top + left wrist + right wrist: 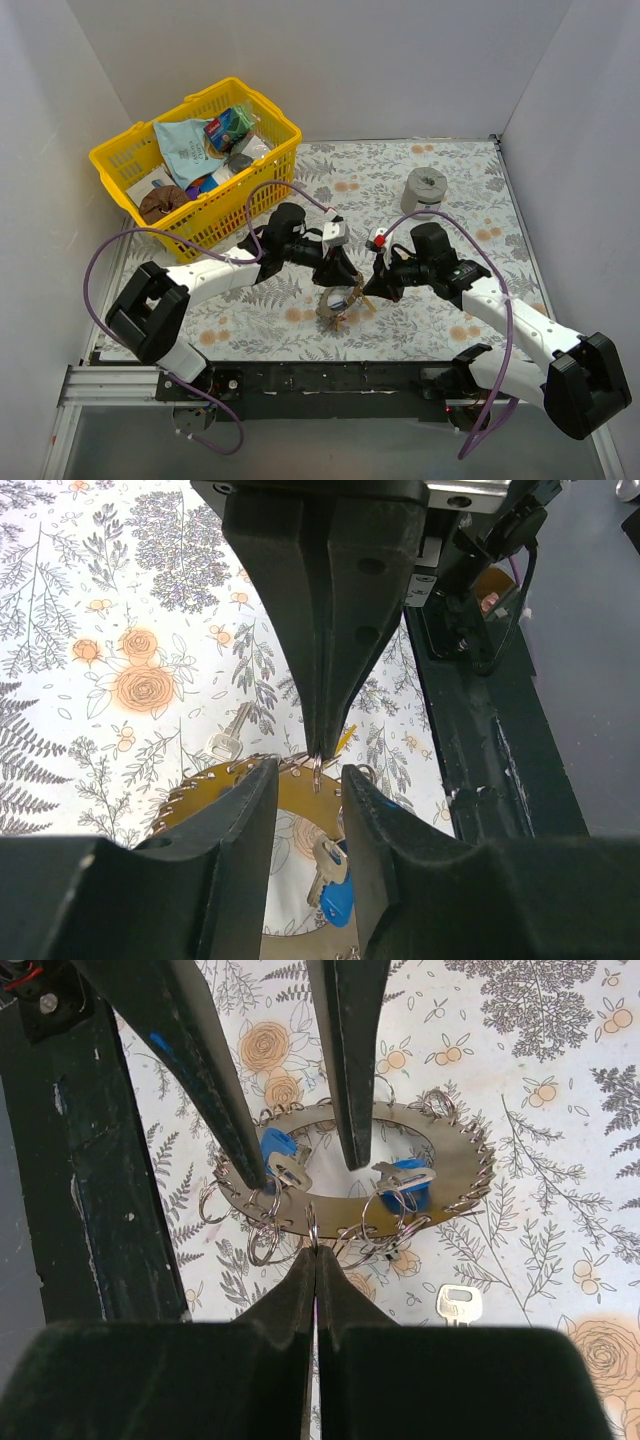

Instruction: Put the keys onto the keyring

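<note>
Both arms are in over the shiny silver round keyring with the jagged rim [455, 1160], which is held up above the flowered table cover [560, 1070] right between the two grippers. The right gripper [315, 1253] is pinched tight on a small silver wire loop [312, 1225] at the ring's near rim, fingers pressed flat together with only that loop in the tips. Across from it, the left gripper [302, 1168] has its fingers apart, one tip down by the rim band and the other in the open centre, with nothing visibly clamped between them. The ring is lifted up off the cover by that pinch. Now the score: a small key with a blue plastic head [275, 1148] and a second blue-headed key [408, 1175] hang at the ring and look threaded onto loops, so I'd call those done. A plain silver key [458, 1305] lies loose on the cover just beside the ring, clearly not on. A yellow sliver [345, 738] shows by the rim, too small to say what it is. Many rim loops are bare. My read: partway through, with at least the silver key left to thread.
</note>
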You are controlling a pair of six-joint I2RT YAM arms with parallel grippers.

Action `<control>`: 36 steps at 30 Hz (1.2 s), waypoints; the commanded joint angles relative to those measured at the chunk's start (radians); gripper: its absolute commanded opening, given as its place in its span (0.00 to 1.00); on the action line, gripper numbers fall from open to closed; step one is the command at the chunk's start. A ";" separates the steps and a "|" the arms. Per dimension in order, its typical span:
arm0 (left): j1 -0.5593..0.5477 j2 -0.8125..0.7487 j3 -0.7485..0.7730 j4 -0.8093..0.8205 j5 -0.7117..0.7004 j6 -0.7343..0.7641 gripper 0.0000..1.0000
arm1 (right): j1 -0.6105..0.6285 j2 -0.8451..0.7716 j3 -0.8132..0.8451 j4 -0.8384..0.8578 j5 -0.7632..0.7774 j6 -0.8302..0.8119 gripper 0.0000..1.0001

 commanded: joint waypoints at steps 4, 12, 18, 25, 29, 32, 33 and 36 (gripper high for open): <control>-0.047 0.060 0.089 -0.143 -0.006 0.108 0.30 | 0.004 -0.028 0.057 -0.028 0.005 -0.038 0.01; -0.071 0.086 0.112 -0.178 -0.023 0.130 0.27 | 0.004 -0.033 0.054 -0.017 0.005 -0.033 0.01; -0.075 0.091 0.121 -0.187 -0.039 0.139 0.07 | 0.004 -0.030 0.053 -0.011 0.000 -0.030 0.01; -0.075 0.094 0.109 -0.169 -0.045 0.104 0.00 | 0.004 -0.034 0.042 0.001 -0.001 -0.015 0.03; -0.076 0.048 0.037 -0.042 -0.071 0.048 0.00 | 0.004 -0.056 0.011 0.016 0.005 0.007 0.17; -0.075 0.009 -0.027 0.077 -0.094 -0.014 0.00 | 0.004 -0.097 -0.027 0.056 0.020 0.045 0.32; -0.076 0.005 -0.038 0.098 -0.103 -0.027 0.00 | 0.004 -0.106 -0.038 0.065 0.027 0.063 0.36; -0.075 -0.006 -0.063 0.153 -0.114 -0.062 0.00 | 0.002 -0.134 -0.064 0.090 0.031 0.080 0.44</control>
